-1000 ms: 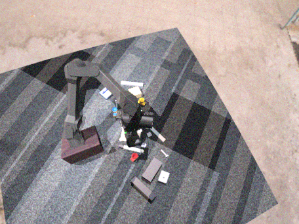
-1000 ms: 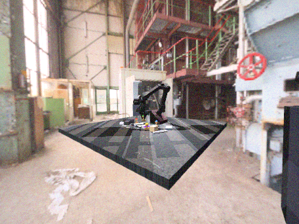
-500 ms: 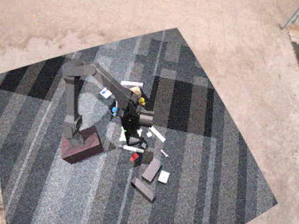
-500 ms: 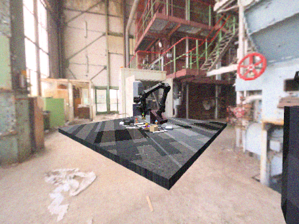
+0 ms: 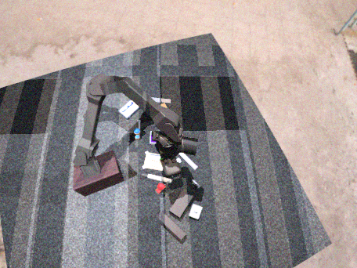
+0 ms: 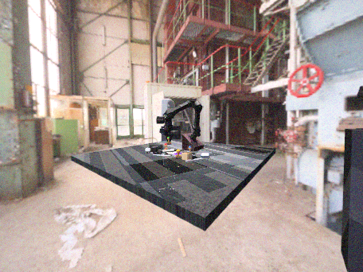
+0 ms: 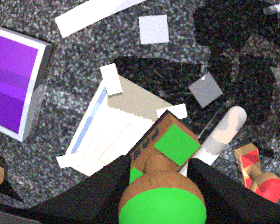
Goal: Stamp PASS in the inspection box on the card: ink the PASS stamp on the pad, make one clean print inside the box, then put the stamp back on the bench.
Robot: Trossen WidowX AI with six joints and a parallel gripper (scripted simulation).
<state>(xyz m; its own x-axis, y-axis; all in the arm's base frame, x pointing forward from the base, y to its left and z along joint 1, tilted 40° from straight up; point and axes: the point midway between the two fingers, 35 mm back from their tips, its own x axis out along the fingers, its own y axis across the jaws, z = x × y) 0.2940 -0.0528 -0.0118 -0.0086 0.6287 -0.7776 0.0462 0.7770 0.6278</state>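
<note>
My gripper (image 7: 159,166) (image 6: 168,137) is shut on the stamp (image 7: 162,206), which has a green knob, a wooden body and a green patch on its block. In the wrist view the block overlaps the lower right part of the white card (image 7: 94,136) (image 5: 152,161). The card is held by white tabs and has a blue stripe. Part of the box outline (image 7: 122,142) shows left of the block; the rest is hidden. I see no print in the visible part. The stamp's face is hidden. An open pad with a purple surface (image 7: 17,75) lies left of the card.
A red-knobbed stamp (image 7: 267,187) (image 5: 160,187) and a white rounded bar (image 7: 225,132) (image 5: 158,178) lie right of the card in the wrist view. A blue figure-like piece (image 5: 137,133), a white-and-blue pad (image 5: 128,108), brown blocks (image 5: 181,205) and a white box (image 5: 196,211) stand around.
</note>
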